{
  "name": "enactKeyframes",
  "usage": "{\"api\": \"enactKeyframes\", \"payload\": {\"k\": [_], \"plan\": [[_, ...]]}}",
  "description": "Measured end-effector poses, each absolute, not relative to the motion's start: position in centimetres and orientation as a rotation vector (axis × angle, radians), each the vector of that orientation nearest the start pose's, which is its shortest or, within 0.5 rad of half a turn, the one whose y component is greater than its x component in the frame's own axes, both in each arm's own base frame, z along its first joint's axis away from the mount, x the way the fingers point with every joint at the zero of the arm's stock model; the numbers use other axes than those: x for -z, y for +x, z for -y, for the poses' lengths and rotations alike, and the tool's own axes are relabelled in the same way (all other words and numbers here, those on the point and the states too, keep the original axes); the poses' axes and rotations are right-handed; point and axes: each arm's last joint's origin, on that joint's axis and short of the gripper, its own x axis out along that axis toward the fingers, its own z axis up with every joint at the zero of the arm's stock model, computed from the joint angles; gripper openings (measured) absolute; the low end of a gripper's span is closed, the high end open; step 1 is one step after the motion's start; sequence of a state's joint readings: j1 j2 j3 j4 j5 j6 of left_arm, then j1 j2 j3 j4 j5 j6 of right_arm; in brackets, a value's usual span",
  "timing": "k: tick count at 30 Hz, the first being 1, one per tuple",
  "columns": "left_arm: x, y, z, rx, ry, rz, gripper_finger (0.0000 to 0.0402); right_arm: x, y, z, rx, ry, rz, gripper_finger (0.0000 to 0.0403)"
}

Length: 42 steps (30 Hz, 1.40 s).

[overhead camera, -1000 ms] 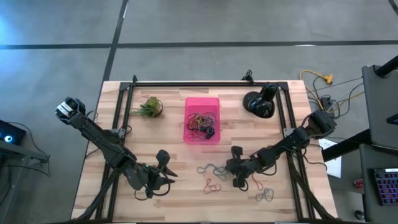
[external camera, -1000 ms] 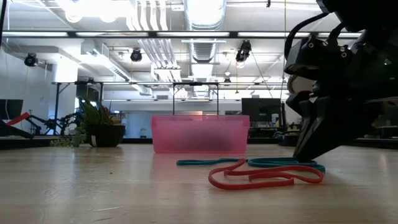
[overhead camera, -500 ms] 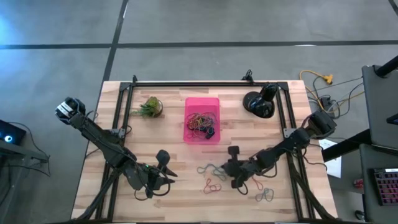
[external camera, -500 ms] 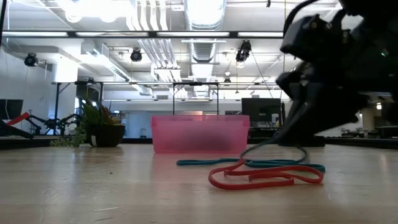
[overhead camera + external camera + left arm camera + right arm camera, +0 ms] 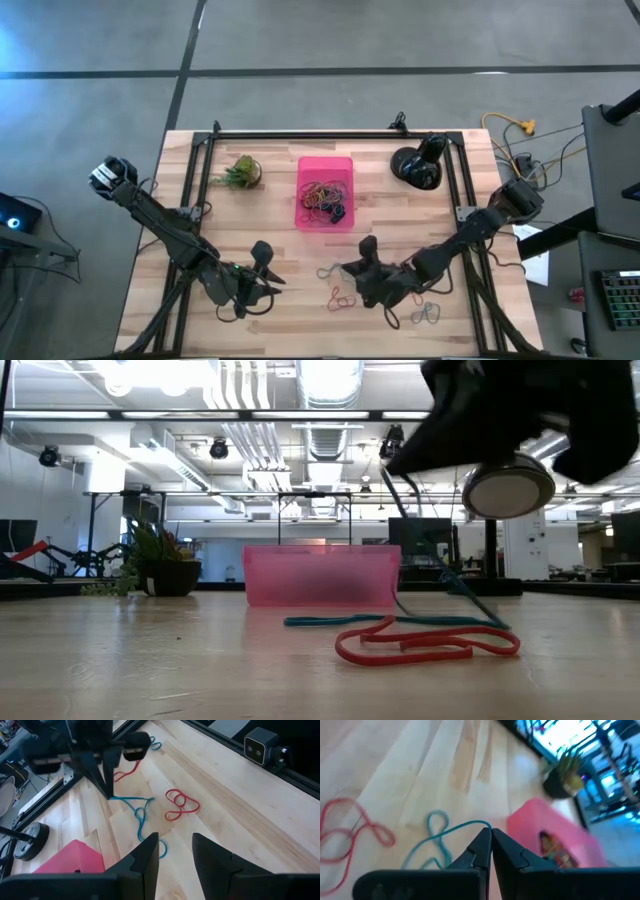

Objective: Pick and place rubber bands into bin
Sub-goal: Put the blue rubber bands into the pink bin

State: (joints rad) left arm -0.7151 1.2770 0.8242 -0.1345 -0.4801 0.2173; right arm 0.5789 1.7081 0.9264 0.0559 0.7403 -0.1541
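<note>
My right gripper (image 5: 490,840) has its fingers pressed together on a teal rubber band (image 5: 140,810), pinched at one end while the rest trails down to the table (image 5: 280,320), so I'd call this the lift step of one pick. The pinch sits at about five o'clock from the pink bin (image 5: 325,192), near but clear of it. Next, as I judge it, I need to raise the band free of the wood, carry it toward eleven o'clock over the bin's low wall and release it above the pile; the dangling tail could snag on the rim. My left gripper (image 5: 175,855) waits with fingers spread at about seven o'clock from the bin, holding nothing. Counting from above: one bin, with a tangle of bands inside that I can't count singly; on the table, the teal one I hold, a red band (image 5: 340,298) just at six o'clock from it, another red one (image 5: 412,293) beside my right arm, and a grey-blue one (image 5: 427,314) toward the front edge, possibly two.
</note>
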Motion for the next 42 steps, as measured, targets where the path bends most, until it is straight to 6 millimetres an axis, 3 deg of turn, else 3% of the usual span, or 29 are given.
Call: {"api": "enactKeyframes", "payload": {"k": [10, 17, 32, 42], "plan": [[-24.8, 21.0, 16.5, 0.282, 0.544, -0.464, 0.0102, -21.2, 31.1, -17.2, 0.217, -0.794, -0.560, 0.0008], [-24.8, 21.1, 16.5, 0.282, 0.544, -0.455, 0.0102, -23.5, 33.1, -15.3, 0.298, -0.838, -0.578, 0.0008], [-24.8, 21.1, 16.5, 0.282, 0.544, -0.456, 0.0102, -25.1, 36.8, -5.2, 0.529, -0.827, -0.690, 0.0009], [-24.8, 21.1, 16.5, 0.282, 0.545, -0.458, 0.0102, -24.1, 37.4, 1.0, 0.427, -0.542, -0.688, 0.0009]]}}
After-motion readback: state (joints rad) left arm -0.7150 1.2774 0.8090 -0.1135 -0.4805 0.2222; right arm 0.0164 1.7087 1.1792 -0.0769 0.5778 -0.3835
